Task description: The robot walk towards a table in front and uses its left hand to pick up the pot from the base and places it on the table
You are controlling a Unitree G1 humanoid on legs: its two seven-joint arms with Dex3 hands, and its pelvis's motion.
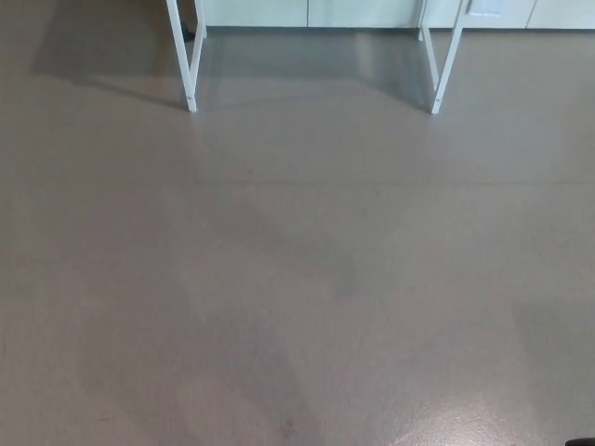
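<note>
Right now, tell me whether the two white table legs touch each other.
Apart. The head view shows the left leg and right leg separated by bare floor.

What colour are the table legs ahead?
The legs are white; head view.

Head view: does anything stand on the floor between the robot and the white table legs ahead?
Nothing visible does: only bare grey floor lies before the table's left leg and right leg. The pot and hands are out of view.
</note>
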